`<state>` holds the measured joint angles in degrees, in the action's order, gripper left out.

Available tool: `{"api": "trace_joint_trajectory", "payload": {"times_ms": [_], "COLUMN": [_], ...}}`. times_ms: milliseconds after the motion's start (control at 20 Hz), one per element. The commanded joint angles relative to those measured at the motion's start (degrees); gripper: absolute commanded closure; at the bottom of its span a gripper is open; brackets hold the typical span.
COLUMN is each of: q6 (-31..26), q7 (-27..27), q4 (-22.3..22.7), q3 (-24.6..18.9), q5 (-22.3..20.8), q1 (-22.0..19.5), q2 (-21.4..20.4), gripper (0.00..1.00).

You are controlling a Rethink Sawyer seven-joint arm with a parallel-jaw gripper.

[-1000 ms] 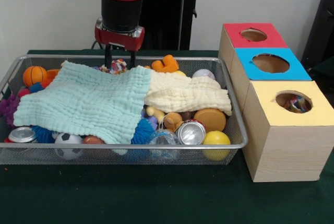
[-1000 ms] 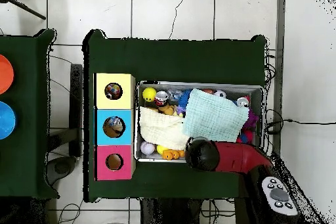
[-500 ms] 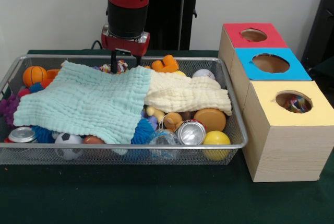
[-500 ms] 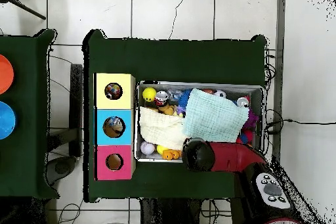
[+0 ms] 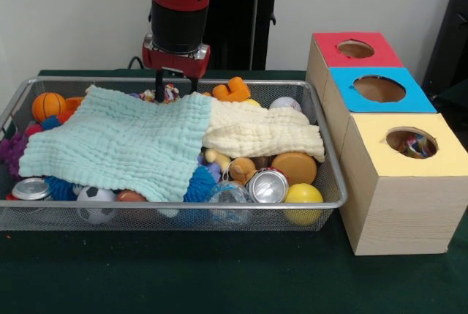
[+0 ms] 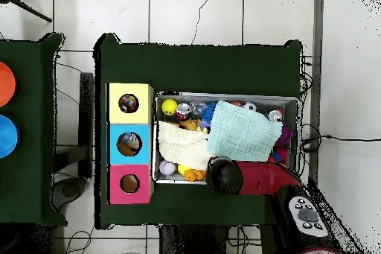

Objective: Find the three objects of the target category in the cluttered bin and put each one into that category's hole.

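The wire mesh bin [image 5: 183,205] is full of toys under a mint towel [image 5: 121,142] and a cream towel [image 5: 259,132]. One printed cloth ball [image 5: 167,94] peeks out behind the mint towel at the bin's far side. My gripper [image 5: 175,88] hangs right over it, open, with one finger in front of it and the other to its right in the front view. I cannot tell if the fingers touch it. Another printed cloth ball [image 5: 414,146] lies inside the yellow-topped box's hole [image 5: 411,140]. In the overhead view the arm's head [image 6: 223,175] hides the gripper; the bin [image 6: 223,94] and the yellow box's hole [image 6: 129,103] show.
A blue-topped box [image 5: 379,88] and a red-topped box [image 5: 355,49] stand behind the yellow one. The bin also holds a small basketball [image 5: 48,105], an orange toy [image 5: 232,91], cans [image 5: 268,185], a yellow ball [image 5: 303,195] and a small football [image 5: 96,203].
Compared with a second ago, the gripper has shifted a little to the right in the front view, over the cloth ball. It has hardly moved in the last half second.
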<state>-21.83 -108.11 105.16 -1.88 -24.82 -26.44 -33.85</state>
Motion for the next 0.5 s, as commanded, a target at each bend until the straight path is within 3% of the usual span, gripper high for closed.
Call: {"api": "trace_joint_trajectory", "payload": {"times_ms": [50, 500], "q6": [0.77, 0.40], "q7": [-3.73, -4.42], "q4": [2.73, 2.79], "q3": [1.11, 3.11], "q5": [-2.46, -2.55], "q1": [0.67, 2.34], "q2": [-0.94, -1.67], "gripper": [0.00, 0.00]}}
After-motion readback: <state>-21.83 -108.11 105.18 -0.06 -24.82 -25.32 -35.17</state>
